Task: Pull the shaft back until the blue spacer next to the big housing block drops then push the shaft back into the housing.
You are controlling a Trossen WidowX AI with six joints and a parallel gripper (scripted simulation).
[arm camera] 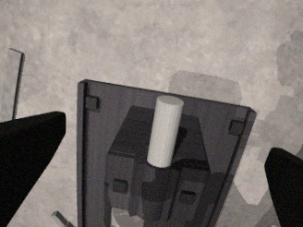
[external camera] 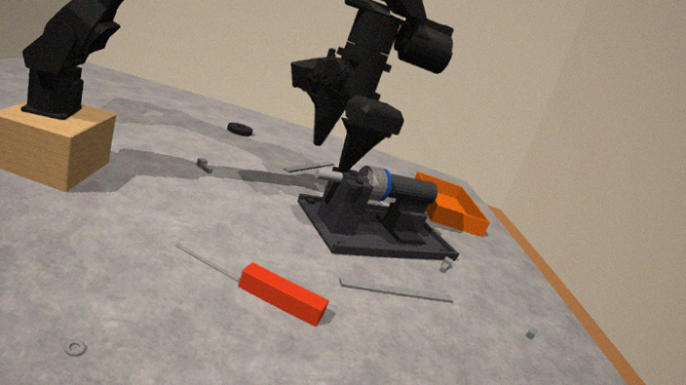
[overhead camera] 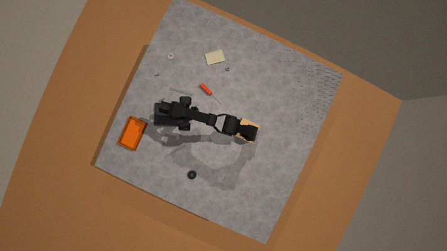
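Note:
The dark fixture's base plate (overhead camera: 159, 122) (external camera: 365, 243) (arm camera: 94, 138) lies on the table. The pale shaft (external camera: 328, 175) (arm camera: 164, 131) sticks out of the smaller support block (external camera: 343, 208) (arm camera: 127, 136). The blue spacer (external camera: 387, 185) sits on the shaft line against the big housing's dark cylinder (external camera: 415, 190), with pale spacers (external camera: 374, 183) beside it toward the support. My gripper (overhead camera: 184, 113) (external camera: 330, 155) (arm camera: 166, 139) is open and empty, pointing down over the shaft's protruding end, one finger on each side in the wrist view. The blue spacer is outside the wrist view. Contact with the shaft cannot be told.
An orange tray (overhead camera: 132, 133) (external camera: 460, 214) stands beyond the housing end. A red-handled screwdriver (overhead camera: 206, 88) (external camera: 283, 294), a flat grey strip (overhead camera: 180, 91) (external camera: 396, 290) and a black disc (overhead camera: 190, 175) (external camera: 239, 129) lie around the fixture. The arm stands on a wooden block (external camera: 48, 149).

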